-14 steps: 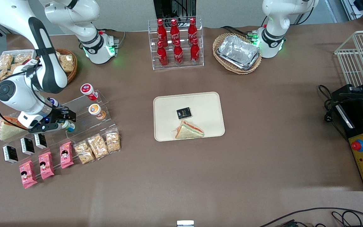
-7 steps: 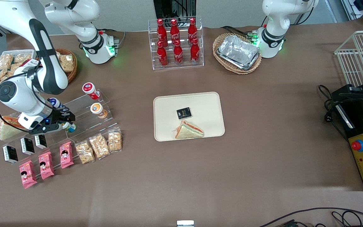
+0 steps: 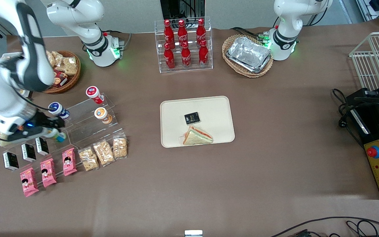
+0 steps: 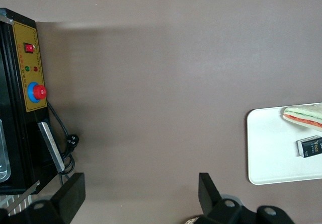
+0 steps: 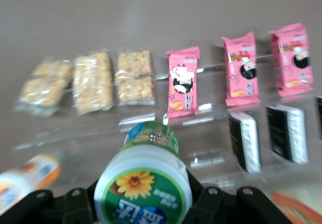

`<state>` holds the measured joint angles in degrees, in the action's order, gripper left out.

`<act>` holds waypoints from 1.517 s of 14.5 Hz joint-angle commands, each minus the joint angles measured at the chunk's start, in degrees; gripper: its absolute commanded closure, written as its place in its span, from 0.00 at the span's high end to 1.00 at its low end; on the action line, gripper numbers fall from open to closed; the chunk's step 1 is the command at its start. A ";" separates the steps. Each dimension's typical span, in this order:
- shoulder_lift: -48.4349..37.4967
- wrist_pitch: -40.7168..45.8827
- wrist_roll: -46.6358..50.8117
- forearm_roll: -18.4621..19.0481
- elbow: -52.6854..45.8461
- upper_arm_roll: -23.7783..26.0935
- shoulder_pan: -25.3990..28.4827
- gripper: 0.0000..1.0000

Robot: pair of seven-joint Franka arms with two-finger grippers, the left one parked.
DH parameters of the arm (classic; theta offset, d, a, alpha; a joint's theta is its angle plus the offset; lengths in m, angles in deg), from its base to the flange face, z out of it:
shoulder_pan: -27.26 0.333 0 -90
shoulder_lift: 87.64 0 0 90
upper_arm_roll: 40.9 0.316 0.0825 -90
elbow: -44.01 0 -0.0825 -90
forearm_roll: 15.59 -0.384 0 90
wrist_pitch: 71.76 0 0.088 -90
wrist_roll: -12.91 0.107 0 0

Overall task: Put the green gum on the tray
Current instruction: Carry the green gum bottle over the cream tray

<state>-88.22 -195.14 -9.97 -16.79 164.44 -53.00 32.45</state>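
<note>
Wrist view: claw (image 5: 143, 204) seemingly clamps green gum (image 5: 144, 186) (lid facing camera).

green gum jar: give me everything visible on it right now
The green gum is a small cylindrical jar with a bluish-white plastic-looking body and a round green-and-white lid bearing a yellow flower and white lettering. A second printed green band shows at its other end. It is held in the gripper, whose black jaws are shut on its sides, lifted off the clear acrylic display steps and not touching them. In the front view only its end shows, above the black packets, well away from the tray.
</note>
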 commanded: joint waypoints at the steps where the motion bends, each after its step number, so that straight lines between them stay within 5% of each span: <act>1: -0.47 22.96 -1.03 -1.27 -19.13 0.06 0.78 0.00; 5: -1.00 36.16 11.58 -1.36 -27.77 2.77 4.91 0.00; 11: 1.89 36.37 51.56 -1.18 -29.46 29.37 4.66 0.00; 16: 11.29 23.05 71.36 -0.22 -26.40 42.67 6.23 0.00; 19: 13.33 7.50 75.09 4.34 -15.44 43.13 9.13 0.00; 22: 15.25 -8.85 75.18 4.88 -4.26 43.13 9.84 0.00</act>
<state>-73.28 -191.47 64.15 -13.10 150.48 -10.30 42.29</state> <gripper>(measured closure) 0.498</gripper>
